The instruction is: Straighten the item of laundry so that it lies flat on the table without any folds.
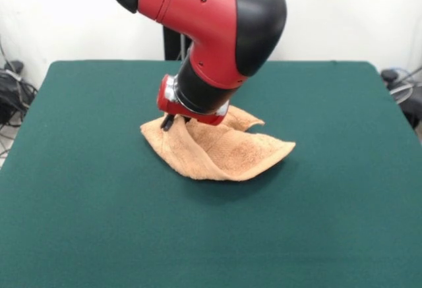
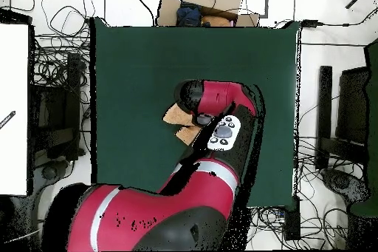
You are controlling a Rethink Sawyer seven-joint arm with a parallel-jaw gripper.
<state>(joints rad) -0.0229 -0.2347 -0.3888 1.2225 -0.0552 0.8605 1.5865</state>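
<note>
So the towel (image 1: 221,146) sits around the middle of the table (image 1: 79,189), and it's nowhere near flat yet. It's bunched into a rough wedge, with one layer folded over another and a pointed corner sticking out to the right in the front view. Behind that there's a second flap poking up past the arm (image 1: 211,24).

The pincer (image 1: 173,122) is down at the towel's upper-left edge, tips right at the cloth. Only a dark tip or two shows under the red wrist, so I can't tell how far apart the jaws are, but they've got hold of a ridge of the fabric. From overhead the arm covers most of the towel; just a peach bit peeks out to the left of the wrist.

My guess is this is the grab-an-edge step, before any real spreading. Next it'd need a low pull away from the towel's bulk so the fold opens up instead of the whole lump sliding along.
</note>
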